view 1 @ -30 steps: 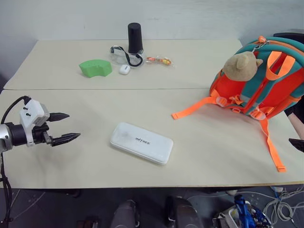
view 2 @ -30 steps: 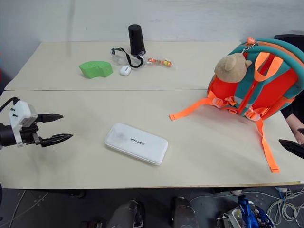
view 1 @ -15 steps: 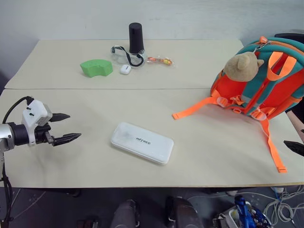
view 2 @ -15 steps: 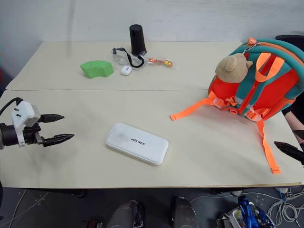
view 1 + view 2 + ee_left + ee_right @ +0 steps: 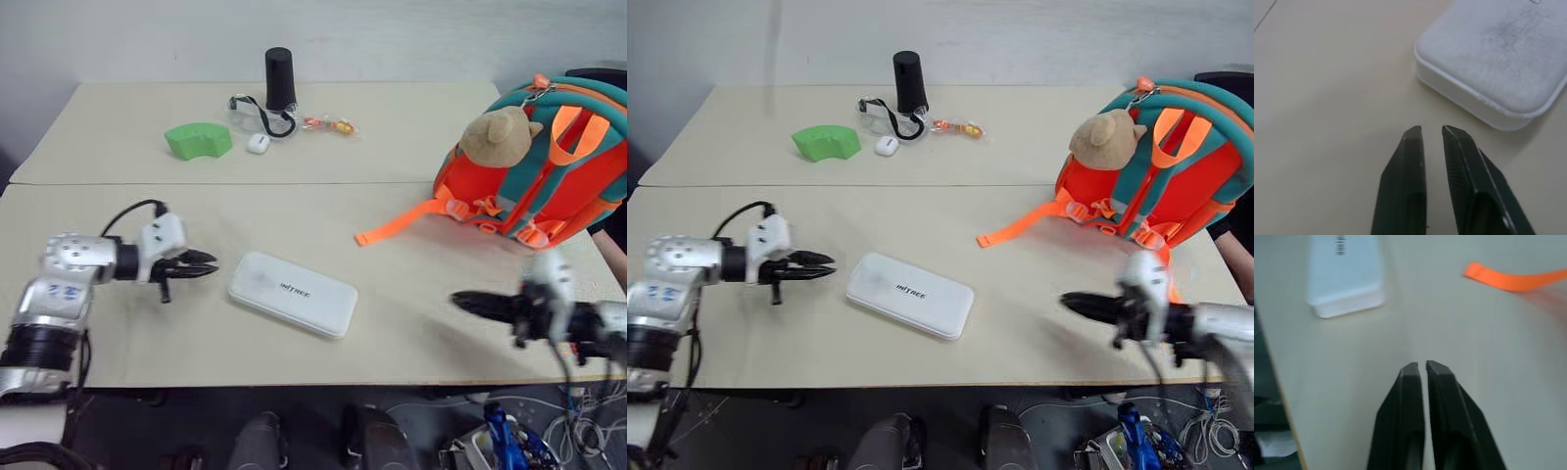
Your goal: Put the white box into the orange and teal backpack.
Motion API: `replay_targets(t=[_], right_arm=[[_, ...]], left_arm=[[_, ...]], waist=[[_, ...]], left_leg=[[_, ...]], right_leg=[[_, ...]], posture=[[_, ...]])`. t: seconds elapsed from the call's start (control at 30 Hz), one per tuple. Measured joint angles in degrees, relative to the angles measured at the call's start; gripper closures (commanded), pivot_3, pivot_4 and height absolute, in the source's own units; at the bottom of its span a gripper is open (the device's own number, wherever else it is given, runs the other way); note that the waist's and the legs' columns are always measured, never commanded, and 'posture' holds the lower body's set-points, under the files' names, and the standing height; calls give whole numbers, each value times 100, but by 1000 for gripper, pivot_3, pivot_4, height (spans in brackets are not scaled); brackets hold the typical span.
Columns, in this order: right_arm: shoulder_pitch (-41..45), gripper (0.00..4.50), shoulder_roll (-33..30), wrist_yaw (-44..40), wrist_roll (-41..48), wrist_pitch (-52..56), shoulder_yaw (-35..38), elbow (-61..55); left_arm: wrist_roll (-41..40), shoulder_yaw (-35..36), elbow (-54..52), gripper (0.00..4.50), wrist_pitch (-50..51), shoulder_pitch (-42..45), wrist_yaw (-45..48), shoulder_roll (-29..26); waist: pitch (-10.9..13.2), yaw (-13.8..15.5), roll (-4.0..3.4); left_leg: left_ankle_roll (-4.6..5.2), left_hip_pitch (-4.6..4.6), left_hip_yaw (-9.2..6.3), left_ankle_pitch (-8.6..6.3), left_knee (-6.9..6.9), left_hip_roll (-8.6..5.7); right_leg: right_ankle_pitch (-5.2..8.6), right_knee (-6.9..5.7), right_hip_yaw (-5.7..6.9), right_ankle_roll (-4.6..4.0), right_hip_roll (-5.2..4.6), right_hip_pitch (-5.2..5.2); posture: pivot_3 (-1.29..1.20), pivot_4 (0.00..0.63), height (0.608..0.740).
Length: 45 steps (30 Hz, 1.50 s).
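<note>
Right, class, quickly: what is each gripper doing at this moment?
Left gripper: shut, holding nothing, just short of the white box.
Right gripper: shut, holding nothing, over the table.

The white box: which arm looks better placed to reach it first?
Probably the left. Its shut claw sits just beside the white box, pointing at its near end, while the right claw is farther off, with bare table between.
</note>
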State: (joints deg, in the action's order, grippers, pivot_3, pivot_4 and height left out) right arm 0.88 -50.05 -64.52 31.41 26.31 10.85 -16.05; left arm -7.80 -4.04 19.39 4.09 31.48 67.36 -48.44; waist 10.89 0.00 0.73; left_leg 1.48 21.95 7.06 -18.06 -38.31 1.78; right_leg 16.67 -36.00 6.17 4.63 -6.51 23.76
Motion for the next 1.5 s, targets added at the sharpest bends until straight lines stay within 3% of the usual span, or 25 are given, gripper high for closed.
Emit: replay_targets(t=[0.37,0.7,1.07,1.2,1.4,1.5], right_arm=[[717,4500,530,559,-884,-99,-1294,77],[997,4500,750,794,-1210,-103,-1562,296],[1163,4500,748,771,-1437,-264,-1555,714],[1162,4500,746,718,-1476,-332,-1555,724],[1163,4500,707,521,-1483,-342,-1555,740],[1162,4500,686,463,-1488,-344,-1555,741]], left_arm=[[49,-185,-316,4462,294,-32,241,261],[-399,-158,-1721,4462,1162,-756,331,315],[-559,-108,-2382,4462,1823,-1272,-49,335],[-744,138,-2311,3625,2483,-1255,-268,287],[-2153,860,-2437,1806,5892,-799,-687,281],[-2644,992,-2594,856,6994,-744,-862,274]], waist=[[0,-9,0],[0,-6,0],[0,-7,0],[0,-10,0],[0,-10,0],[0,-13,0]], left_leg=[[24,29,-5,-11,-69,4],[22,31,-16,-11,-73,4],[21,30,-17,-12,-73,6],[21,30,-17,-12,-73,7],[22,31,-21,-11,-73,6],[21,30,-22,-11,-73,6]], right_leg=[[-6,1,11,15,-3,2],[-6,4,-8,15,-6,-2],[-5,6,-14,13,-6,-2],[-5,5,-14,13,-6,-2],[-5,-2,-13,15,-3,-7],[-5,-3,-14,16,-2,-8]], posture=[[0,150,740],[0,150,740],[0,150,740],[0,150,740],[0,150,740],[0,150,740]])
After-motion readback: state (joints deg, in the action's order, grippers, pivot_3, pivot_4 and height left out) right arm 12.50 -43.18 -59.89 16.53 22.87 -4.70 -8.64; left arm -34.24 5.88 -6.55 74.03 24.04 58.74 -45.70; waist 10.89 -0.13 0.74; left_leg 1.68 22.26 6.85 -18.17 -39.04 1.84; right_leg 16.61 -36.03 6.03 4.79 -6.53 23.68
